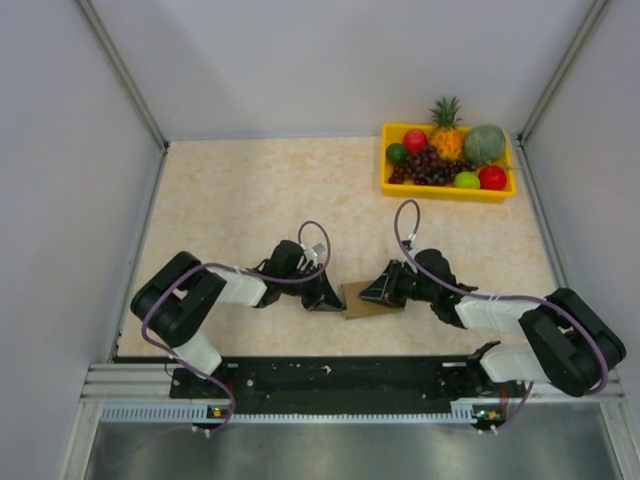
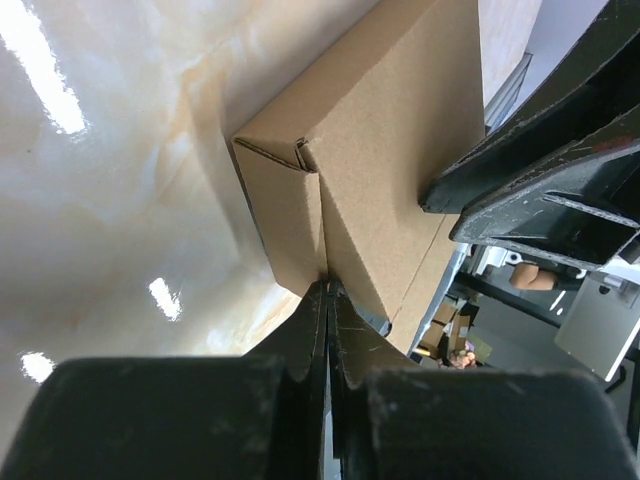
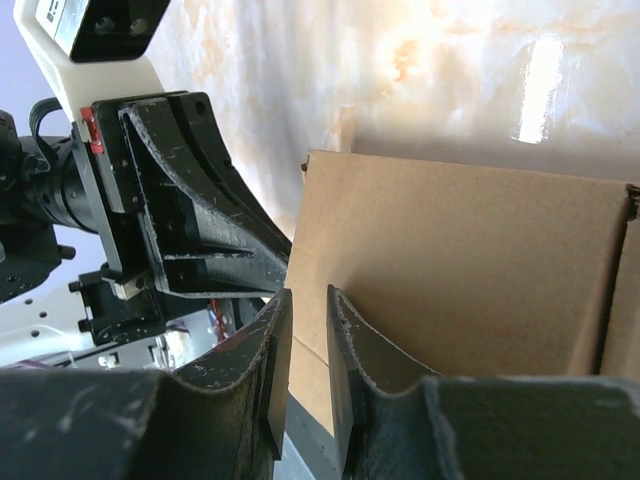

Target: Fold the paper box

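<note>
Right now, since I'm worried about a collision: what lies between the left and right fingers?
Only the box. The top view shows the left fingers at its left end and the right fingers over the middle of its top, with nothing else between.

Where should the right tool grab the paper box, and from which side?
On the paper box, probably the thin wall edge facing the right tool, approached from that side with a finger on either face. The panel is thin enough to pinch, and the left tool meets the opposite end.
</note>
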{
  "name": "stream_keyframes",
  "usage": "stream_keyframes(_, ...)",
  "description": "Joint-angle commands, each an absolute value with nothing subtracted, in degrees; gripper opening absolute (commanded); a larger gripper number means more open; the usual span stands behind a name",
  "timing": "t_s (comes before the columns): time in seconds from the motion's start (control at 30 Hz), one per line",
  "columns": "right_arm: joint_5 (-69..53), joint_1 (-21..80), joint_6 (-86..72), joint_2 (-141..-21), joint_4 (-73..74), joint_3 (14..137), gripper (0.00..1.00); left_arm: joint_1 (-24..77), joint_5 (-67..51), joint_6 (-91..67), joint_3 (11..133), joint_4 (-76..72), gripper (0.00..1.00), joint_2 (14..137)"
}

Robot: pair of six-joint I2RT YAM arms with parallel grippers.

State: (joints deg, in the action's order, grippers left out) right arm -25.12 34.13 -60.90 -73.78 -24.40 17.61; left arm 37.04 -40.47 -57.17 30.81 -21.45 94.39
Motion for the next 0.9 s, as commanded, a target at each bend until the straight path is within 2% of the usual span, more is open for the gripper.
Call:
stream_keyframes(0.0,-23.6,35.2,-60.4,-75.6,-25.5,17.1,0.21,38.8,-37.5,-55.0,33.2,-21.3,0.00,95.0)
stream_keyframes(0.17,-22.2,35.2,-61.9,-75.7,-25.4,16.7,0.21,39.5,-37.4,-49.7,36.8,-13.5,0.00,94.3)
stream_keyframes(0.4,-20.0,35.2,-62.1,-74.1,-24.7,15.6,0.22,40.6,-37.1,-52.8,38.4,-15.0,0.00,93.5)
stream_keyframes(0.53,-17.4,35.1,-55.3,-70.1,-12.6,21.2,0.27,40.4,-36.4,-52.7,38.2,-14.8,0.00,93.4)
stream_keyframes(0.67,-12.6,34.7,-45.0,-65.5,4.0,27.6,0.43,40.6,-36.4,-52.9,37.4,-15.8,0.00,94.0)
stream_keyframes(0.7,-11.9,34.6,-43.0,-65.1,9.9,28.9,0.43,40.5,-36.4,-52.6,37.4,-15.6,0.00,94.0)
stream_keyframes(0.87,-7.5,34.4,-36.0,-60.6,18.5,33.0,0.50,40.5,-36.6,-52.4,37.4,-15.8,0.00,94.1)
